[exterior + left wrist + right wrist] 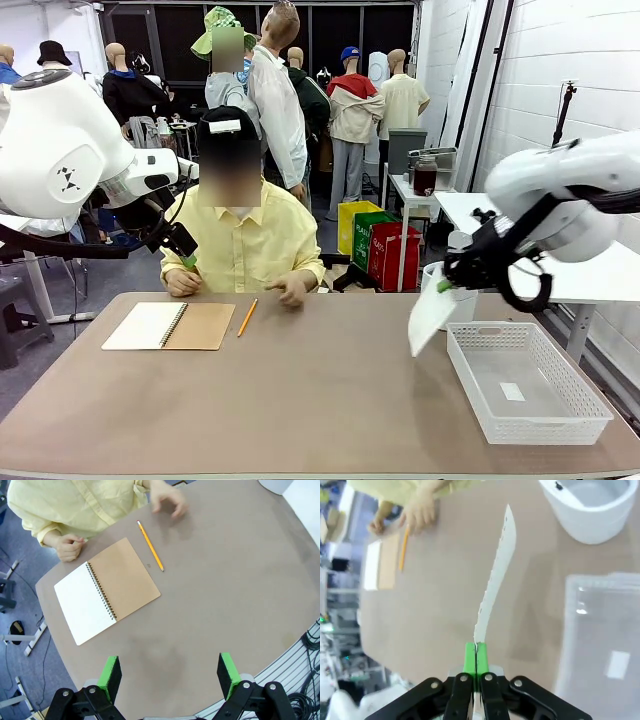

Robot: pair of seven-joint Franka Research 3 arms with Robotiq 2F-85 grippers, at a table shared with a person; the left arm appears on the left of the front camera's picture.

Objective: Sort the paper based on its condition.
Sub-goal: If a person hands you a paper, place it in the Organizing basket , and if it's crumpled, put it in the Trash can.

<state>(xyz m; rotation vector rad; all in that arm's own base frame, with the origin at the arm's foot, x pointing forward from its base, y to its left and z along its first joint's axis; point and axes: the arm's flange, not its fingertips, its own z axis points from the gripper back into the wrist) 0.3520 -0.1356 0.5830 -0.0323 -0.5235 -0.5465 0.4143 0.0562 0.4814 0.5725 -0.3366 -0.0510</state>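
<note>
Notebook (168, 326) left; pencil (247, 317) beside; paper (430, 318), basket (548, 428) right.

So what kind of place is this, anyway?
Probably a robotics lab: two white robot arms flank a table shared with a seated person, the right gripper holds a paper by a basket.

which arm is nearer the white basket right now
Right. The right arm hangs just left of the basket, jaws shut on the paper. The left arm is over the table's opposite side, by the notebook, jaws open.
</note>
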